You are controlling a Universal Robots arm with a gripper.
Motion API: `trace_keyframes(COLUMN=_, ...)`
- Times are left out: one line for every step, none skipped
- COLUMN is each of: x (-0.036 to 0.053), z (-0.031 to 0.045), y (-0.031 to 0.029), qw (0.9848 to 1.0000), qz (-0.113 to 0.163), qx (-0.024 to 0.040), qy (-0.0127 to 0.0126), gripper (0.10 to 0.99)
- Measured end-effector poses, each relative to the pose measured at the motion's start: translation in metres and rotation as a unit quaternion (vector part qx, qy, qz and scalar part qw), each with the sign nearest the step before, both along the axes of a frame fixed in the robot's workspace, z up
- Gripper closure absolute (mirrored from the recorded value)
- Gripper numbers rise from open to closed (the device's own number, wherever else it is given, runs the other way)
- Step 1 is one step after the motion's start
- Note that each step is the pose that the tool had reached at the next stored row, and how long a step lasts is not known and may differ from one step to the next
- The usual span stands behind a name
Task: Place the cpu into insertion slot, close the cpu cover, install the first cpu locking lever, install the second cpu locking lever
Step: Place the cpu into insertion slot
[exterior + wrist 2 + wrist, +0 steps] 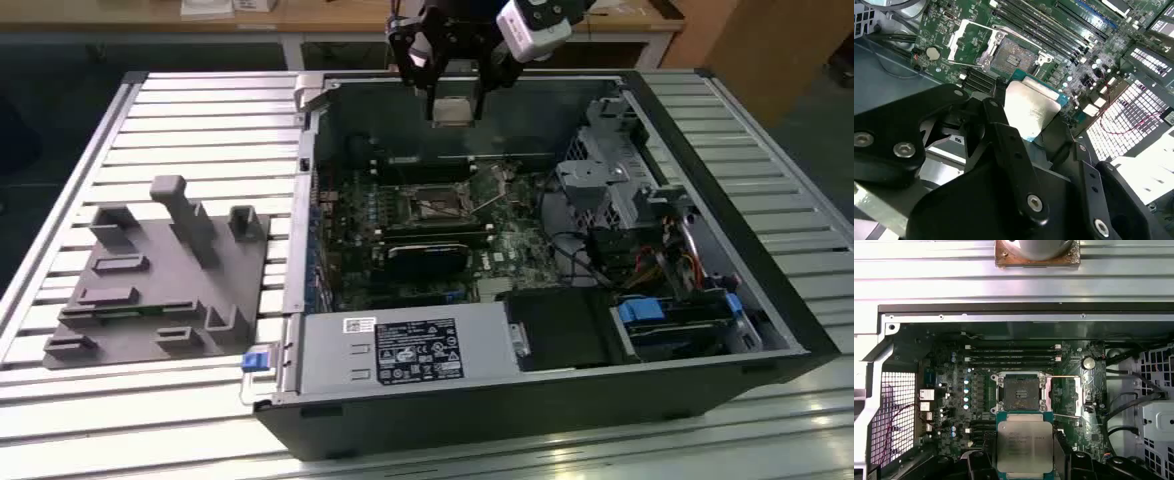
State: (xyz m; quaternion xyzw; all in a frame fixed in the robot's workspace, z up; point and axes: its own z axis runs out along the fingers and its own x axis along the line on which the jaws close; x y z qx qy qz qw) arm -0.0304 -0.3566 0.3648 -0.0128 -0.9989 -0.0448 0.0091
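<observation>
Clamping the cpu (1024, 445) by its edges, the jaws hang apart from the open insertion slot (1020, 391) beyond them; we judge tilt or offset could seat it crooked.

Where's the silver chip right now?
The cpu is clamped in the gripper above the open computer case at the exterior view's top centre, not in the socket.

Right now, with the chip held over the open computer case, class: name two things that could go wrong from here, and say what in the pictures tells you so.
1. The gripper holds the cpu by its edges, high over the motherboard; a slip could drop it onto the board.
2. The insertion slot lies uncovered; a tilted or offset landing may well damage it.
</observation>
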Motion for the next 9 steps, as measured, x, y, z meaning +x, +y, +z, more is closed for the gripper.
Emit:
trace_keyframes(x=0.0, z=0.0, y=0.0, qw=1.0, qz=0.0, qx=0.0, qy=0.0, gripper=0.549)
trace_keyframes(x=0.0, z=0.0, y=0.0, qw=1.0, qz=0.0, qx=0.0, qy=0.0, gripper=0.549)
trace_keyframes(x=0.0, z=0.0, y=0.0, qw=1.0, qz=0.0, qx=0.0, qy=0.0, gripper=0.549)
trace_keyframes(x=0.0, z=0.0, y=0.0, qw=1.0, qz=0.0, qx=0.0, qy=0.0, gripper=0.549)
trace_keyframes(x=0.0, z=0.0, y=0.0, qw=1.0, qz=0.0, qx=0.0, qy=0.0, gripper=0.549)
trace_keyframes(x=0.0, z=-0.0003, y=0.0, qw=1.0, qz=0.0, qx=0.0, qy=0.0, gripper=0.549)
trace_keyframes(x=0.0, z=-0.0008, y=0.0, qw=1.0, qz=0.0, qx=0.0, qy=0.0, gripper=0.549)
trace_keyframes(x=0.0, z=-0.0014, y=0.0, qw=1.0, qz=0.0, qx=0.0, qy=0.0, gripper=0.549)
trace_keyframes(x=0.0, z=-0.0021, y=0.0, qw=1.0, qz=0.0, qx=0.0, qy=0.0, gripper=0.549)
